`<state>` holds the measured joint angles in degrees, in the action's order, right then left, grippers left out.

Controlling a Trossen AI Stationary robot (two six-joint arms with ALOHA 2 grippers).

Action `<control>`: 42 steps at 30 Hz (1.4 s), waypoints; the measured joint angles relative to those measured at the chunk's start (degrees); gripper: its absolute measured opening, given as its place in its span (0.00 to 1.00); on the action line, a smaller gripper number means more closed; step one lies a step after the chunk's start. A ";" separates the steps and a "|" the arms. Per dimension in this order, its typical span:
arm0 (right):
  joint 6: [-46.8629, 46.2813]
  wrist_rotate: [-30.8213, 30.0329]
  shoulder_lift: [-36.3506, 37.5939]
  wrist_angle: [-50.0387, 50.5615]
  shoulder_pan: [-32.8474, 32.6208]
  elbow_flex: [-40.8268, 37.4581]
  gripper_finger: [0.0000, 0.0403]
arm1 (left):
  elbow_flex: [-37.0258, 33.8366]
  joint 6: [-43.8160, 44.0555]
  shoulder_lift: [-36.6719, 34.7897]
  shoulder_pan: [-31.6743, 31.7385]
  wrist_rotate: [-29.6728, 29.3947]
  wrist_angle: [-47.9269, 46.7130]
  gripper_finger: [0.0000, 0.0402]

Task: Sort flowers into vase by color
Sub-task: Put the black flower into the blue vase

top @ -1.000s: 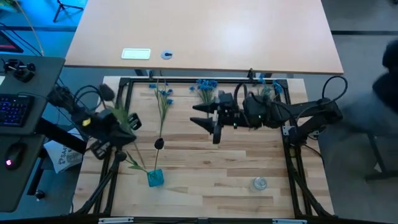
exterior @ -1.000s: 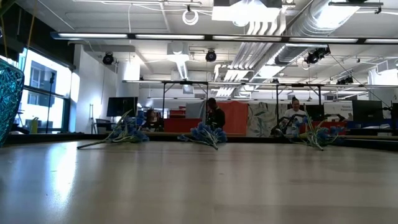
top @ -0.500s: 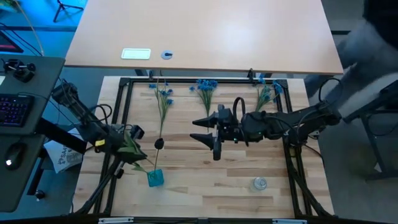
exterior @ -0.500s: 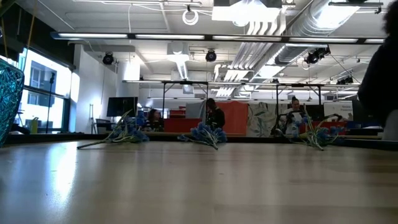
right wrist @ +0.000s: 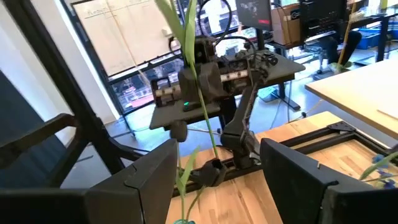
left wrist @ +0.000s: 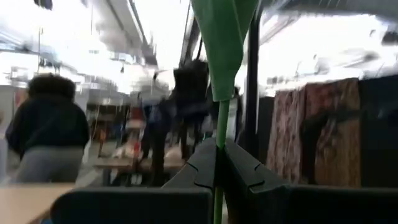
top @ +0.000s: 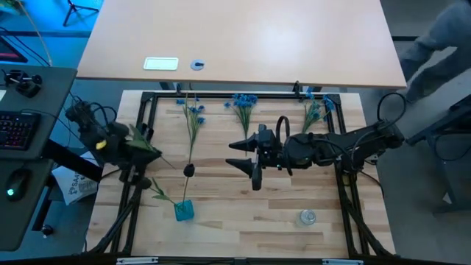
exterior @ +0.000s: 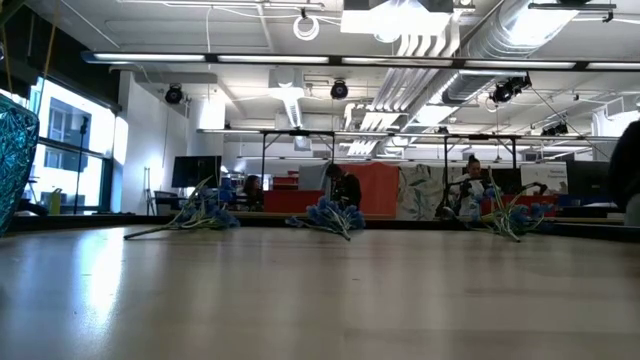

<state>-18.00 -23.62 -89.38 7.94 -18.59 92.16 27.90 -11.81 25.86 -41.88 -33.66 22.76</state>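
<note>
My left gripper [top: 145, 145] hangs above the table's left edge, shut on a leafy green flower stem [right wrist: 200, 93]. A dark bud [top: 188, 170] shows close by; whose stem it tops I cannot tell. A teal vase [top: 184, 211] stands near the front left, with a leafy stem [top: 158, 191] sticking out of it. Three blue flowers [top: 193, 110] [top: 244, 103] [top: 316, 109] lie flat along the far edge. My right gripper [top: 229, 153] is open and level above the table's middle, pointing left and holding nothing. My left gripper pinches the green stem [left wrist: 221, 124] between its two fingers, just below a broad leaf [left wrist: 224, 37]. The fingers come from the table's left, tipped slightly up, and lie across the stem. The stem stands roughly upright; I cannot tell where its lower end is.
A small clear glass [top: 307, 217] stands near the front right. A black frame [top: 221, 95] rims the tabletop. A larger light table [top: 243, 44] lies beyond the far edge, and a keyboard [top: 15, 129] sits off to the left. A person [top: 441, 37] is at the far right.
My left gripper swung with its stem toward the vase, then back toward the table's left edge, rolling as it went. My right gripper shifted a little toward the near edge, staying open, then kept still. The person at the far right moved.
</note>
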 joint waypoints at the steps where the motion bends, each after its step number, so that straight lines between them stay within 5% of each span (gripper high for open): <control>1: -0.04 -0.20 0.00 0.02 0.12 0.00 0.56 | -0.10 1.51 -1.04 0.96 1.38 -3.18 0.00; 4: -0.04 -0.39 0.00 0.00 0.22 0.00 0.56 | -2.04 4.82 -3.16 3.59 8.61 -5.28 0.00; 7: -0.01 -0.41 0.00 0.00 0.22 0.00 0.56 | -8.05 6.85 -4.68 5.76 13.52 2.86 0.00; 15: 0.03 -3.09 0.00 0.02 0.22 0.00 0.56 | -23.15 11.47 -7.06 9.75 14.80 25.21 0.00; 24: 0.02 -3.43 0.00 0.22 0.22 0.00 0.56 | -24.59 16.73 -8.49 11.62 21.46 29.18 0.00; 33: 0.00 -3.43 0.00 0.63 0.22 0.00 0.56 | -24.59 16.33 -11.31 12.36 20.01 30.17 0.00; 42: 0.00 -3.41 0.00 1.26 0.22 0.00 0.56 | -24.78 16.04 -10.89 12.47 21.39 15.56 0.00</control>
<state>-18.00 -27.03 -89.38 9.21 -18.37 92.16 3.12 4.23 14.97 -29.40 -12.27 38.32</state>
